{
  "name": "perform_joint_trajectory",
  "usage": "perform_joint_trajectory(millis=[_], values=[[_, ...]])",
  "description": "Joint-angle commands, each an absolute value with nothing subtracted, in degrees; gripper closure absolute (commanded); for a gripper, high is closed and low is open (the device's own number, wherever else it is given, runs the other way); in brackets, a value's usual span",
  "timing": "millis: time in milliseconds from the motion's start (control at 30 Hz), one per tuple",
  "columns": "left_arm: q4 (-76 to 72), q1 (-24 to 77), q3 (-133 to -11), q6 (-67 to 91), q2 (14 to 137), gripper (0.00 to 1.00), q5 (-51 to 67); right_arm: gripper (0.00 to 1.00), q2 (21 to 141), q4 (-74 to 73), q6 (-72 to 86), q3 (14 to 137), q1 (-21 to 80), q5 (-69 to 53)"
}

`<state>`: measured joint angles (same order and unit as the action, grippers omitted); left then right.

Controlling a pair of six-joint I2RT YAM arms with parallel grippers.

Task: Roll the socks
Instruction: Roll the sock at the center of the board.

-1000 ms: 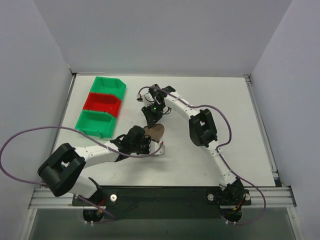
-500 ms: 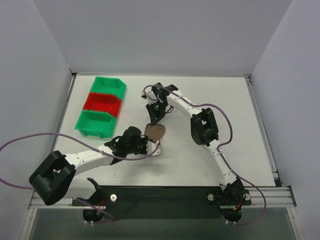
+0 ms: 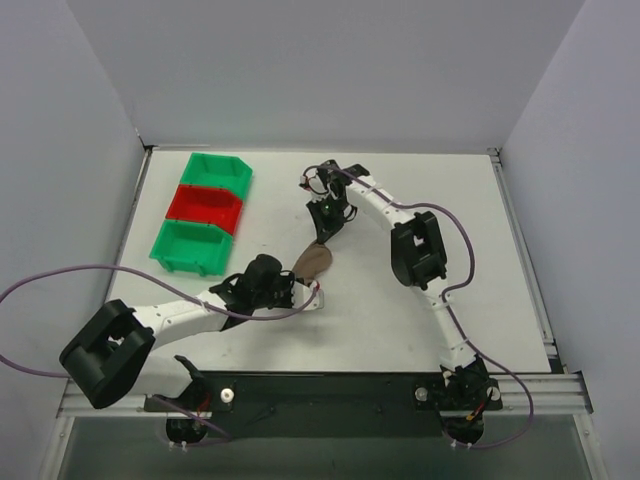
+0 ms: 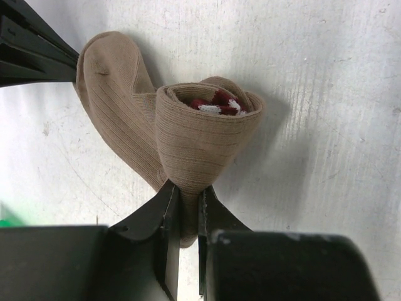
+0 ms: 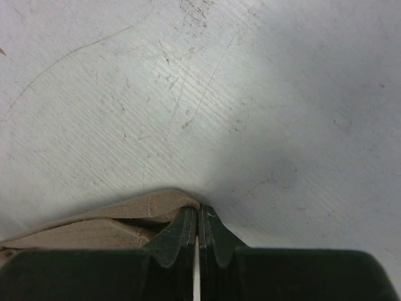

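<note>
— Left gripper, condition?

— The left gripper (image 4: 187, 193) is pinching the lower end of the sock (image 4: 191, 135), its jaws nearly together with tan fabric between them. The sock is sitting rolled, with the maroon-and-white cuff showing inside the coil. A loose tan tail is trailing toward the upper left of the frame.

— Right gripper?

— The right gripper (image 5: 198, 216) is resting fully closed at that tail. Fabric is touching the finger on the frame's left. Whether any is caught, I cannot tell.

— Location?

— The sock is lying on the white table (image 3: 380, 320), just left of centre in the overhead frame, between both grippers.
</note>
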<state>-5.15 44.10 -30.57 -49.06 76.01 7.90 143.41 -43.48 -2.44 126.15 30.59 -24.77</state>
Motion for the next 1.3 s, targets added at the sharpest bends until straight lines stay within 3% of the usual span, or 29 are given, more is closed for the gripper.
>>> perform_joint_trajectory(millis=[0,367,833,1033,1267], values=[[-4.5,44.8,-30.5,-46.9,79.4,1.00,4.2,1.00,141.7,-44.7,-1.2,123.1,28.9,-11.3],[-13.3,46.3,-28.2,-44.9,83.6,1.00,-5.0,1.00,137.3,-41.8,-0.4,116.7,27.6,2.7],[-7.0,47.3,-31.3,-45.0,88.1,1.00,-3.0,1.00,137.5,-39.6,-0.4,119.5,29.1,4.9],[-0.7,47.3,-35.5,-44.3,93.2,1.00,-0.9,0.82,136.4,-40.2,-2.3,119.6,30.6,2.1],[7.2,47.3,-39.7,-43.9,94.7,1.00,2.0,0.42,134.4,-40.5,-2.1,118.6,28.3,-2.1]])
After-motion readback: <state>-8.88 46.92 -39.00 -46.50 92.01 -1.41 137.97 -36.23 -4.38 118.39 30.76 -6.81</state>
